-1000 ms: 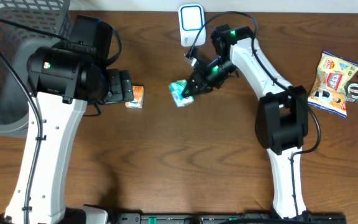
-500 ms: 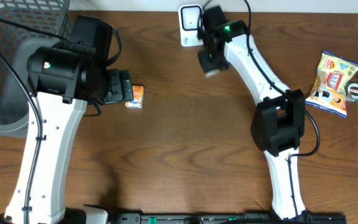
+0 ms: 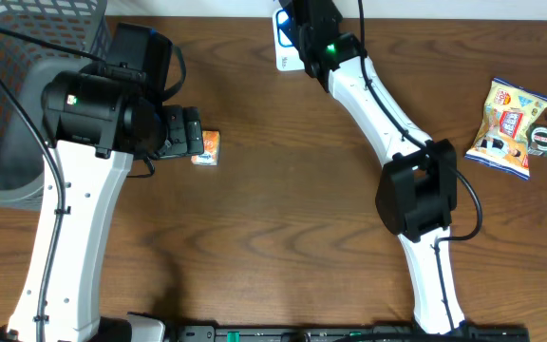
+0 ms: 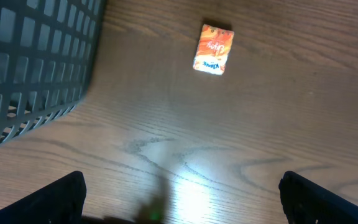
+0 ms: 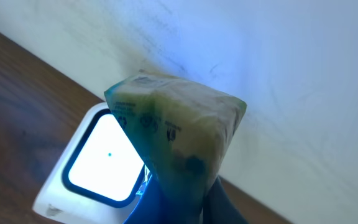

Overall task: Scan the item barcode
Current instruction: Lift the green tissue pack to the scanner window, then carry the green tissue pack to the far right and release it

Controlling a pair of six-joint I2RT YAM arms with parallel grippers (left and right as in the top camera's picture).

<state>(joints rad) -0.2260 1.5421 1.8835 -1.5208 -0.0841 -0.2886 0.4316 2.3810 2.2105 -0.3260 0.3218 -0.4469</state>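
Surface: dark wood table (image 3: 273, 237) running up to a white wall (image 5: 278, 56), with the scanner (image 5: 104, 165) at the far edge, window lit.
Item: pale green packet (image 5: 179, 137), up in the air just above the scanner window and close to the wall. From overhead the arm hides it.
Risk one: the soft film is creased and tilted, so the code may sit wrinkled or angled away from the window and give no read. I can see small print on one face, but whether the barcode points at the glass I cannot tell.
Risk two: the hold is only on the packet's lower end, so a quick twist to present another face could let it slip or flop.
Risk three: it's tight up there, and a push further in could bump the scanner or the wall.
Right side: right claw (image 3: 300, 21) pinched nearly closed on the packet's bottom edge, touching nothing else.
Left side: left claw (image 4: 182, 199) spread fully wide and empty, hovering over bare wood. The orange box (image 4: 214, 48) lies well ahead of it, the basket (image 4: 30, 62) off to one side.
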